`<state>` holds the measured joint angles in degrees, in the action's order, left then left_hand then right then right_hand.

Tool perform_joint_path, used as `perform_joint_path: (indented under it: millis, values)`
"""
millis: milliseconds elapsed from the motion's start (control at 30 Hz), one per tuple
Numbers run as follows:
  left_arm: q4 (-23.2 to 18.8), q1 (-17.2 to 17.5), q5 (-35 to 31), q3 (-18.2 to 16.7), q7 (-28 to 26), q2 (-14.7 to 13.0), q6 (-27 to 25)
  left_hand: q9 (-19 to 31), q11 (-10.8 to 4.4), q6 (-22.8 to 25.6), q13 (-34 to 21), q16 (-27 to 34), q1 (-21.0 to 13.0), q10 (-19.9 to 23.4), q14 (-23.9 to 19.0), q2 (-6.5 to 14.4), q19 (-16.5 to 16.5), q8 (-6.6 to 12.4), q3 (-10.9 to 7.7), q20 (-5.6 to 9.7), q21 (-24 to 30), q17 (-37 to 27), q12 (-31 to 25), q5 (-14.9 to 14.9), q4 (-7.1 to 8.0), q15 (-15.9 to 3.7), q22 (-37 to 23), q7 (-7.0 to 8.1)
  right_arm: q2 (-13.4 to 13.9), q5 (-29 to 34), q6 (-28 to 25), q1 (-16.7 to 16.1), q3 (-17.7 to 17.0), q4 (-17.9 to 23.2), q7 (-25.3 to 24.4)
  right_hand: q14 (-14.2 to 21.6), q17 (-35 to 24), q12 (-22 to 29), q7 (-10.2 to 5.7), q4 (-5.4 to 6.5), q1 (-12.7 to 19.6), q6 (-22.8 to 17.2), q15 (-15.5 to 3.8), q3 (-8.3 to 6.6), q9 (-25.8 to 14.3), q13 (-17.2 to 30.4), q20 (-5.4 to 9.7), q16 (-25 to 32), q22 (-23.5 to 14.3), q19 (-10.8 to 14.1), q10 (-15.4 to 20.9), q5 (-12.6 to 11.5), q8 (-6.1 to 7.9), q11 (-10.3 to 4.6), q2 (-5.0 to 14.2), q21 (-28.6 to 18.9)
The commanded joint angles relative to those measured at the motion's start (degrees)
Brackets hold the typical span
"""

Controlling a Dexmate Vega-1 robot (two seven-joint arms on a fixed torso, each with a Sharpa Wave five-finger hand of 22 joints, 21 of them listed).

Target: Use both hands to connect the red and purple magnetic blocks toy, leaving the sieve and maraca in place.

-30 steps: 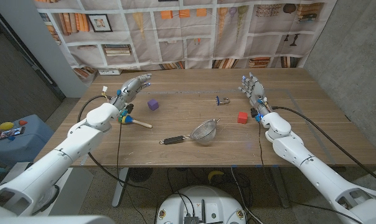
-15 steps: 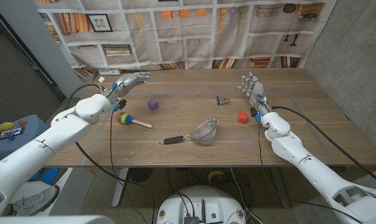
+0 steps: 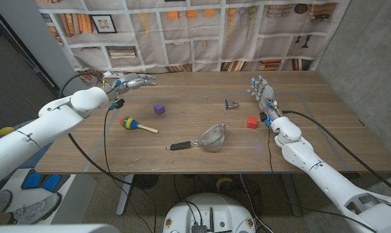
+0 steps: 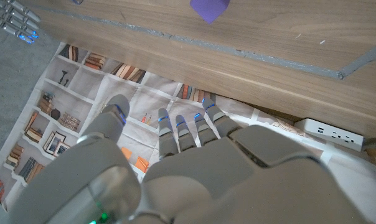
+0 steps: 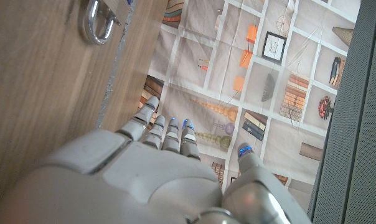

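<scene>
One purple block (image 3: 159,109), one red block (image 3: 252,122), one sieve (image 3: 212,138), one maraca (image 3: 129,122); left hand (image 3: 133,81) and right hand (image 3: 262,91) spread, empty

A staged robot lab: printed bookshelf backdrop (image 3: 202,32), bare concrete wall (image 3: 370,58), cabled wooden table (image 3: 202,162).

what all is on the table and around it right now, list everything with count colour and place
purple magnetic cube block: 1, purple, left part of the table, lying free
red magnetic cube block: 1, red, right part, beside the right hand's wrist
round metal mesh sieve with dark handle: 1, silver and black, near middle
multicoloured maraca with wooden handle: 1, red, green, blue, yellow, left near part
small metal padlock: 1, silver, far middle
wooden table: 1, brown
bookshelf-print backdrop cloth: 1, pale, behind the table
left hand: 1, white-grey, far left corner, holding nothing
right hand: 1, white-grey, far right part, holding nothing
</scene>
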<state>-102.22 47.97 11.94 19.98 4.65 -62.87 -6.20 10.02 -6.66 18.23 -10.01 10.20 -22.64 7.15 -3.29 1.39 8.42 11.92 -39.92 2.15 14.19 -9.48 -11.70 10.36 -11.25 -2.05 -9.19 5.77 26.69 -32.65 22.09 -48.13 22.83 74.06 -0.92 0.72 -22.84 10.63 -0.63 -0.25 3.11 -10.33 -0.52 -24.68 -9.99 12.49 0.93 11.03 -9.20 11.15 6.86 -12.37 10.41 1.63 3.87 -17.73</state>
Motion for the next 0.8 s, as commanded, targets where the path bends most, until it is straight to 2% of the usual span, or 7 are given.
perform_joint_path:
  millis: [33,200,500,600,800]
  values:
    - [-3.54,-4.72,-11.52,4.35,4.37,-3.95,-4.93,0.24,-0.88,0.29,-0.34,-0.12,-2.0,-0.31,-0.23,-0.43,0.44,0.35,-0.47,0.25,-0.66,-0.15,0.35,0.44,-0.08,-1.0,-0.22,0.69,0.04,-0.26,0.56,-0.83,-0.41,0.29,-0.48,0.05,-0.11,0.48,0.04,-0.32,-0.01,-0.53,-0.03,0.04,-0.21,-0.06,0.04,0.28,-0.27,0.29,0.0,-0.26,0.35,0.0,0.74,0.21]
    - [-4.68,-7.54,-19.09,7.12,7.12,-4.54,-6.03,0.27,-1.91,1.07,-0.37,-0.4,-4.51,-0.95,1.06,-1.98,-0.41,0.48,-0.54,1.31,-2.11,-0.17,0.59,0.52,-0.06,-1.62,-0.22,2.33,0.24,-0.3,0.67,-1.21,-0.71,0.57,-0.83,0.02,-0.05,0.48,-0.02,-0.35,0.01,-0.53,-0.01,0.06,-0.21,-0.11,0.06,0.31,-0.27,0.36,-0.04,-0.24,0.34,-0.03,0.83,0.32]
    - [-3.03,-10.42,-27.96,9.37,9.75,-4.15,-1.85,0.26,-2.77,1.66,-0.36,-0.39,-6.58,-1.46,2.04,-3.79,-1.49,0.57,-0.29,2.27,-3.22,-0.19,0.74,0.52,0.02,-2.35,-0.21,3.5,0.23,-0.39,0.78,-1.37,-0.89,0.46,-1.0,-0.01,0.04,0.52,-0.07,-0.42,0.04,-0.52,-0.02,0.09,-0.21,-0.17,0.05,0.35,-0.27,0.46,-0.01,-0.22,0.33,-0.04,0.93,0.47]
    - [-2.14,-11.02,-30.06,9.66,10.45,-3.9,-0.19,0.26,-3.35,2.18,-0.35,-0.3,-7.41,-1.5,2.31,-5.14,-1.6,0.71,0.11,2.7,-3.47,-0.2,0.73,0.26,0.07,-2.7,-0.21,4.76,0.12,-0.49,0.81,-1.41,-0.93,0.32,-1.07,-0.01,0.08,0.53,-0.07,-0.44,0.05,-0.51,-0.04,0.11,-0.21,-0.2,0.04,0.37,-0.27,0.48,-0.02,-0.2,0.33,-0.05,0.96,0.54]
    - [-0.95,-12.68,-36.33,10.91,12.43,-3.83,2.79,0.31,-3.91,1.93,-0.33,-0.45,-8.63,-2.33,3.81,-7.73,-2.16,0.52,1.12,2.98,-3.82,-0.23,0.99,-0.33,0.24,-2.83,-0.23,6.27,-0.02,-0.5,0.87,-1.58,-1.04,0.32,-1.46,-0.01,0.18,0.55,-0.1,-0.51,0.08,-0.52,0.0,0.15,-0.21,-0.26,0.02,0.42,-0.28,0.57,-0.03,-0.17,0.33,-0.05,1.06,0.72]
